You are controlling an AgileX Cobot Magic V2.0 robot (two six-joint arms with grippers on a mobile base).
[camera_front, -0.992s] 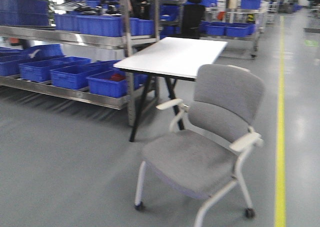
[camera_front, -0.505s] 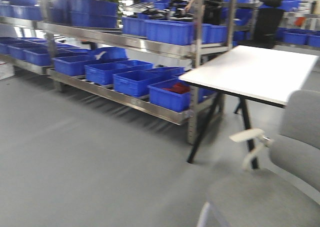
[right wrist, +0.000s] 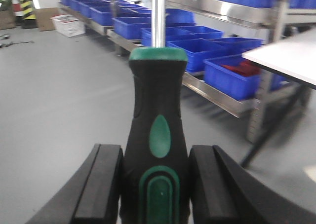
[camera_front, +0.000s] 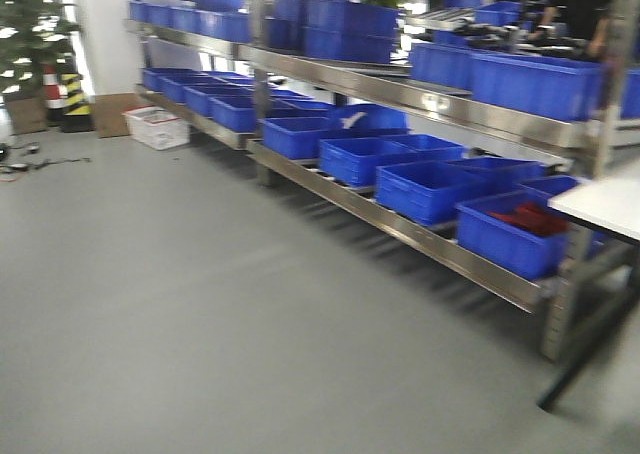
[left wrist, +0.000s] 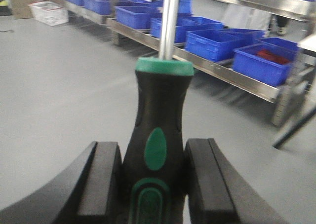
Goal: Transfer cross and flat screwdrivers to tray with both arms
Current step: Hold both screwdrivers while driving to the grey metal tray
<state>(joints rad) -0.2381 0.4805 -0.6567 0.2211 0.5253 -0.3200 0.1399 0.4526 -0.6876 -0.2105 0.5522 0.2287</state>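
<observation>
Grey floor [camera_front: 180,314] bears a steel rack [camera_front: 420,236] of blue bins [camera_front: 425,189], a white crate [camera_front: 157,128], a striped cone [camera_front: 75,96] and the desk [camera_front: 610,202].

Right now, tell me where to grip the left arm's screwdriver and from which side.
Grip the screwdriver on its thick black handle below the green collar, pads closing from both flanks, as the left gripper does. The handle bulges there; the slim, smooth silver shaft would likely slip.

Black-green screwdrivers [left wrist: 159,110] [right wrist: 158,103], blue bins [camera_front: 428,187]

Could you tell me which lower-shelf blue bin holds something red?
The bin nearest the white table, at the row's right end; no other shows red.
</observation>
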